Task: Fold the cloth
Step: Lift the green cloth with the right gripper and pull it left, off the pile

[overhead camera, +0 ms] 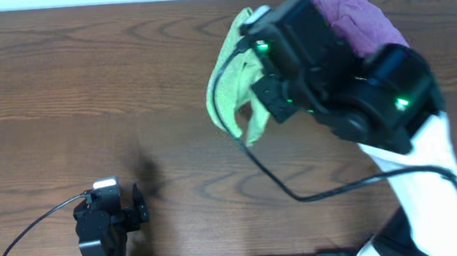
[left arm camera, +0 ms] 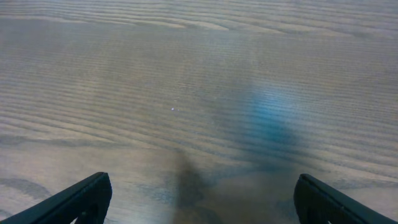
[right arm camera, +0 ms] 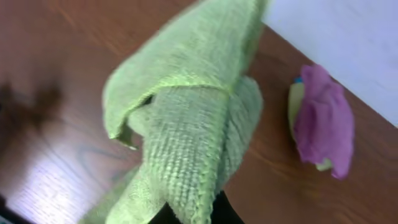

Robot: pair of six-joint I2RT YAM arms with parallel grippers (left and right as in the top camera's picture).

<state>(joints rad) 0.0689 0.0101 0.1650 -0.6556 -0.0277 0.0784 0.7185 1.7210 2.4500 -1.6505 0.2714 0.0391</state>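
Right end effector pinching lime-green cloth, which hangs bunched over worktop; left end effector spread, well apart, low above worktop

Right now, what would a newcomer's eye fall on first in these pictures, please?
The lime-green cloth comes first: it hangs bunched from the right arm over the far middle of the table. Next, the purple cloth bundle lies beyond it at the far edge, while the left fingers stand open above the wood at the front left.
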